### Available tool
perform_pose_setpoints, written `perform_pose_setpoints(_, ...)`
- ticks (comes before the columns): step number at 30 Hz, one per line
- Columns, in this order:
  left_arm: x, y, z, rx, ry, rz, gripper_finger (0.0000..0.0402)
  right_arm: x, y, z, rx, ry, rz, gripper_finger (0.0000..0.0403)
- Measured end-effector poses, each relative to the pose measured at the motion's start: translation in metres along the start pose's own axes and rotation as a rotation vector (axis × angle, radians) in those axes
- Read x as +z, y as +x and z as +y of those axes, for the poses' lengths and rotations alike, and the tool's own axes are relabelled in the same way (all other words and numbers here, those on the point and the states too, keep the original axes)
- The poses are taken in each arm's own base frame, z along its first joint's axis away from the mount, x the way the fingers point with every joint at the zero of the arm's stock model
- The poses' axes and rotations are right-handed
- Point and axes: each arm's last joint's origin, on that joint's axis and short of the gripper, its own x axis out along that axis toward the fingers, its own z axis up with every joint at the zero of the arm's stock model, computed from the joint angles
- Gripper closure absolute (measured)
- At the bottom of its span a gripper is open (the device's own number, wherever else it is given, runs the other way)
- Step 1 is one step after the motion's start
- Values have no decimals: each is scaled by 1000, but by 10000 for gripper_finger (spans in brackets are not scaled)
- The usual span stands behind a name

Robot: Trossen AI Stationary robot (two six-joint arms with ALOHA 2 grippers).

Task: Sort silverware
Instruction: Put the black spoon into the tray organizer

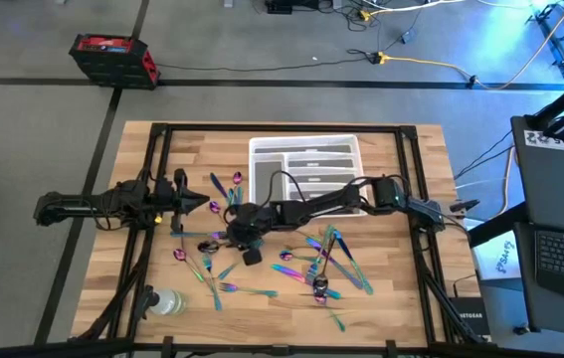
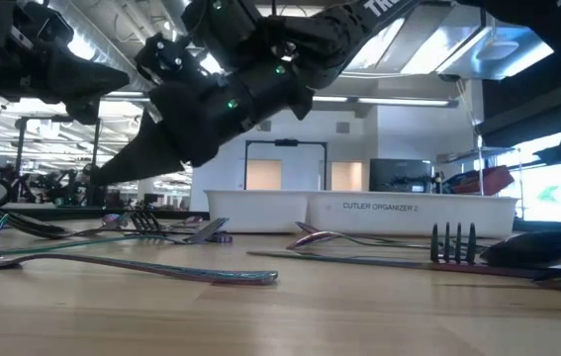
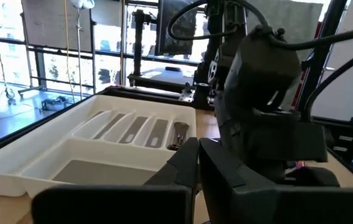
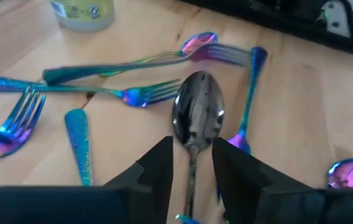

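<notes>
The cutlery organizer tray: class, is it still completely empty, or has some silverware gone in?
Not empty. In the left wrist view the white cutlery organizer tray holds at least one piece of silverware in a narrow slot; the other visible compartments look bare.

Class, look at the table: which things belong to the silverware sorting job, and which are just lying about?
Belongs to the job:
silverware scattered on the table
spoon between the right gripper fingers
white organizer tray

Just lying about:
clear bottle
red box on the floor
</notes>
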Motion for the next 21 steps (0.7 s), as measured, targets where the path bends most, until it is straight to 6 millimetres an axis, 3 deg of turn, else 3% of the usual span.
perform_pose_setpoints(21,0,0,0,0,0,0,402,-10,-1,1,-3,70,107,306)
